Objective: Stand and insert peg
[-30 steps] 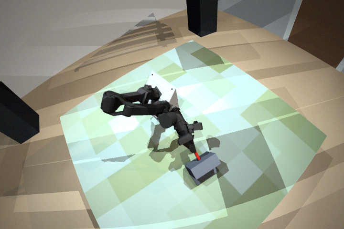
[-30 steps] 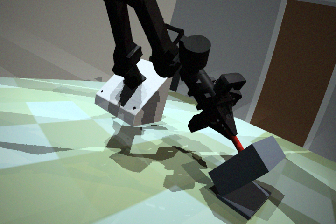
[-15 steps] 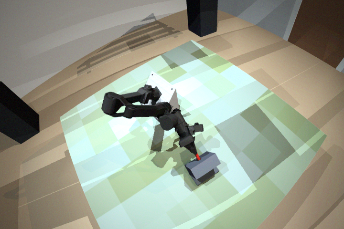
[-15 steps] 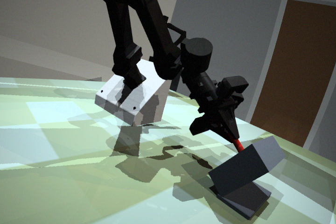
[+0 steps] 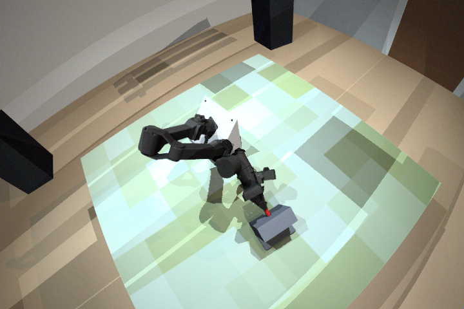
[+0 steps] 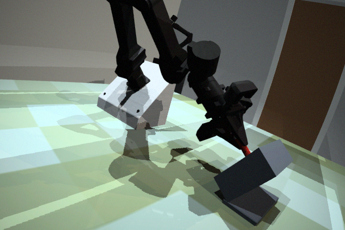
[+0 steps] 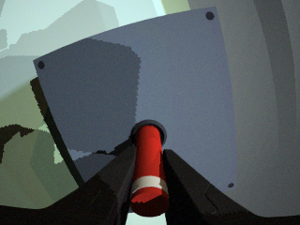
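Note:
The sloped blue-grey panel (image 5: 276, 223) (image 6: 243, 173) (image 7: 187, 89) stands on the table, its face towards my gripper. A red peg (image 5: 267, 213) (image 6: 246, 151) (image 7: 148, 159) runs along the gripper's axis, and its plain end is inside the dark-rimmed hole (image 7: 163, 133). The white band (image 7: 149, 182) is at the other end, nearest the wrist camera. My gripper (image 5: 265, 208) (image 6: 242, 147) (image 7: 148, 156) is shut on the peg, with its fingertips close to the panel face. Part of the peg's red length shows between the fingertips and the hole. How deep the plain end sits is hidden.
A white sloped block (image 5: 218, 117) (image 6: 157, 73) stands under and behind the arm, by its base. Two black pillars (image 5: 272, 25) (image 5: 17, 152) stand beyond the patterned table top (image 5: 189, 277) (image 6: 69, 211). The panel's foot (image 6: 253, 203) rests on the table.

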`<state>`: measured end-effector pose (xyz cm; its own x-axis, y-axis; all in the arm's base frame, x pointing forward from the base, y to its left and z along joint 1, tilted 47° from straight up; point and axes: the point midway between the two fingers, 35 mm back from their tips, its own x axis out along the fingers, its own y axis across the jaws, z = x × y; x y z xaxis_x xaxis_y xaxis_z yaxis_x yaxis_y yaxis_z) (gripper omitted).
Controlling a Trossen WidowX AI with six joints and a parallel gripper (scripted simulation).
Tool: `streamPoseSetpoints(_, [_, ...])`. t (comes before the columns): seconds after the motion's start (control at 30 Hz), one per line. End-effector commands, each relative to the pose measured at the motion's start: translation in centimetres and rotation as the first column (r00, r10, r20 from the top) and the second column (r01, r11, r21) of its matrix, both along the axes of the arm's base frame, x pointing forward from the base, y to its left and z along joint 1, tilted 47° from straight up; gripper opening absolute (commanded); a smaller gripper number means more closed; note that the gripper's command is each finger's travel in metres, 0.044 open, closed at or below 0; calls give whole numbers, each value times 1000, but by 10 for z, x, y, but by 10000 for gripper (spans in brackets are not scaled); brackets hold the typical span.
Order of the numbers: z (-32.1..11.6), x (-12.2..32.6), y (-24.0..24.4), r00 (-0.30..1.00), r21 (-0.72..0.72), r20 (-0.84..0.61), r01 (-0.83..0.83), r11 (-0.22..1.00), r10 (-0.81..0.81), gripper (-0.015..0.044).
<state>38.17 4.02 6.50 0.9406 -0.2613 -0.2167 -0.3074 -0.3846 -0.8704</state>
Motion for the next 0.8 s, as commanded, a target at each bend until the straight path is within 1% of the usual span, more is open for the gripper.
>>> streamPoseSetpoints(0.0, [0,0,0,1000,0,0,0,1000,0,0])
streamPoseSetpoints(0.23, [0,0,0,1000,0,0,0,1000,0,0])
streamPoseSetpoints(0.77, [1,-2,1,1000,0,-1,0,1000,0,420])
